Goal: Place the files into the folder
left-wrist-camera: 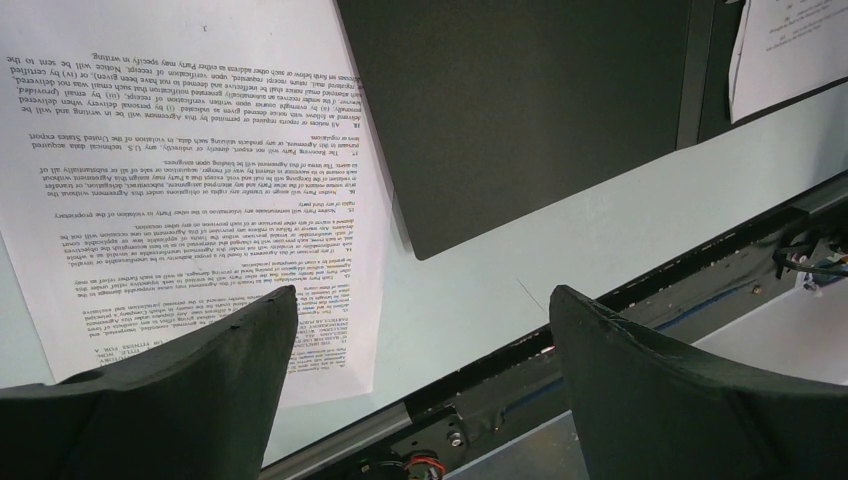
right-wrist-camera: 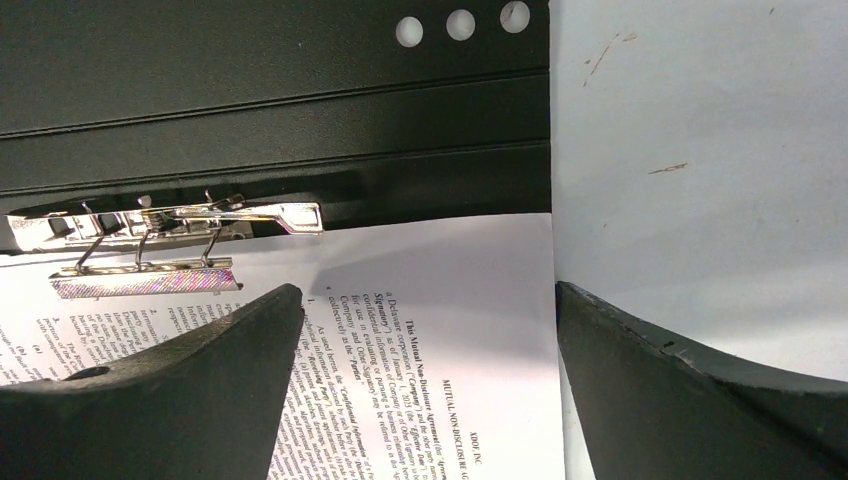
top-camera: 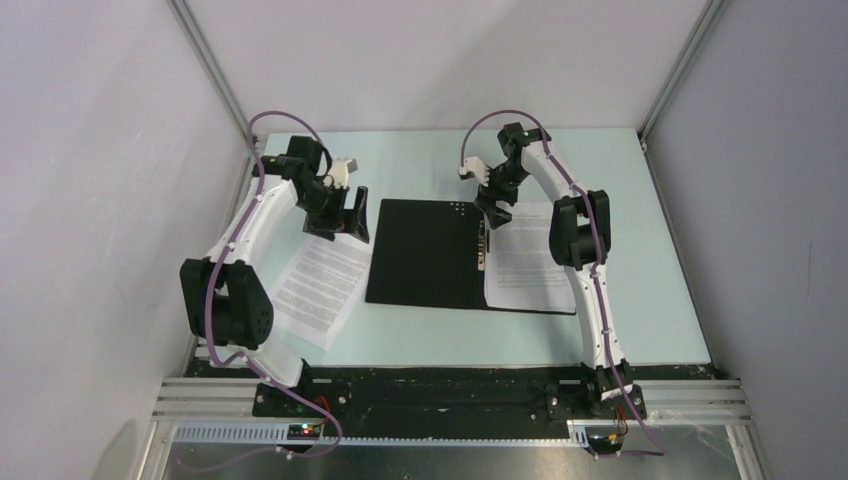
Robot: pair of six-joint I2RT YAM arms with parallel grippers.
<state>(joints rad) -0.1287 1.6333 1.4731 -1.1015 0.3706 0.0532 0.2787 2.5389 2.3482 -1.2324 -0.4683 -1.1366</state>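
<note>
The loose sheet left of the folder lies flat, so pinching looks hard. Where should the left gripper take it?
Probably the sheet by its near corner, from above: it lies flat, and that corner sits near the front edge of the table, where sliding could expose it.

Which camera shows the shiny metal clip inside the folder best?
Right wrist view: the shiny silver metal clip is close up, wire loops and lever clear. Top external shows only a thin pale strip on the flat black open folder. Left wrist shows folder, no clip.
</note>
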